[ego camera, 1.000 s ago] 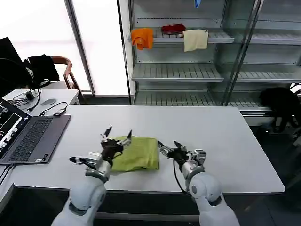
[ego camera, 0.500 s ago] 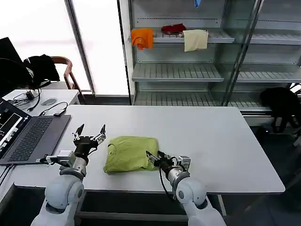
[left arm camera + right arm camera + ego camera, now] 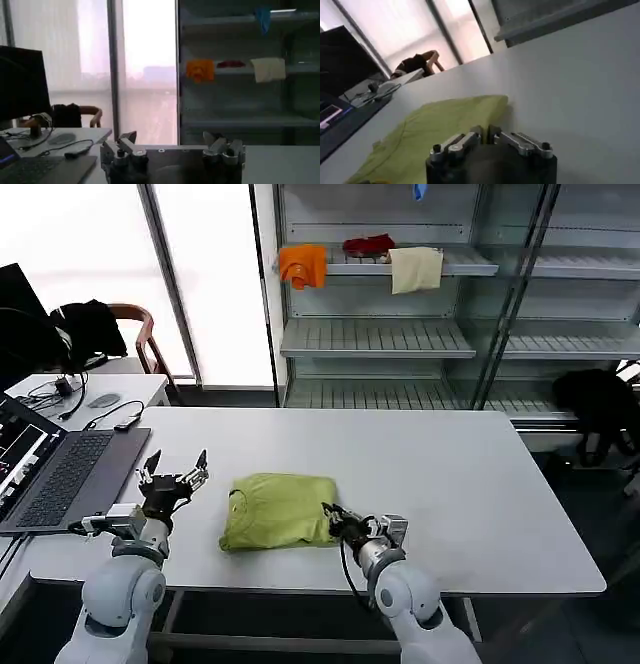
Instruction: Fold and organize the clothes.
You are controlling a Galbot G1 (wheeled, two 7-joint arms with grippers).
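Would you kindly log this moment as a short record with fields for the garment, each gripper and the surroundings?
garment: lime T-shirt, folded into a compact bundle on the white table
left gripper: open, raised above the table between the laptop and the T-shirt, apart from the cloth
right gripper: shut, low at the T-shirt's near right corner
surroundings: orange cloth, red cloth and cream cloth on the shelf behind
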